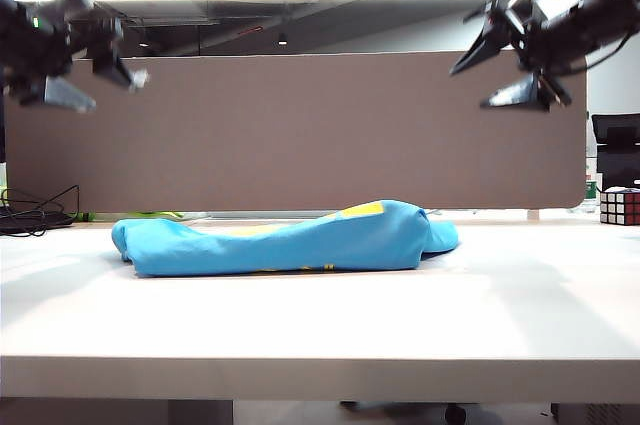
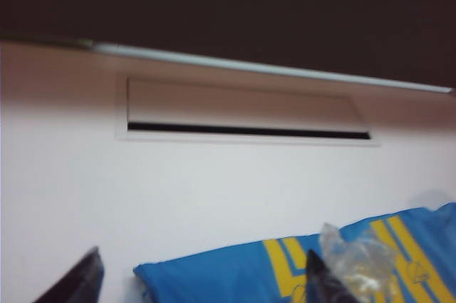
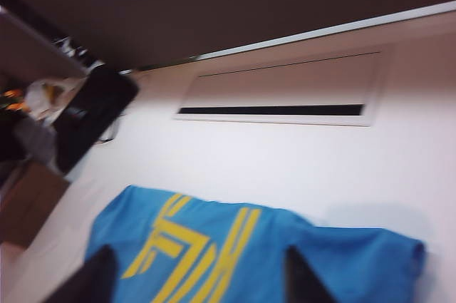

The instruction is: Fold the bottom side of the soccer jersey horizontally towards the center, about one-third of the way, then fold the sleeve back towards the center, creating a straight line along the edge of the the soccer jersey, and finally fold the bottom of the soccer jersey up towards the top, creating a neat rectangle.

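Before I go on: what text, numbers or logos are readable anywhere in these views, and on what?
No text reads clearly in any view.
Soccer jersey: large yellow angular print, possibly letters or a number, too blurred and cut off to read.
Soccer jersey, left wrist view: yellow stripes and a small dark logo, too blurred to read.
Rubik's cube: coloured squares only, no writing.
Left gripper and right gripper: open, raised above the table, unmarked.

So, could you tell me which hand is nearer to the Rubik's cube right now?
The right. The right hand hangs open high above the table's right side, up and left of the Rubik's cube. The left hand hangs open high at the far left, across the soccer jersey.
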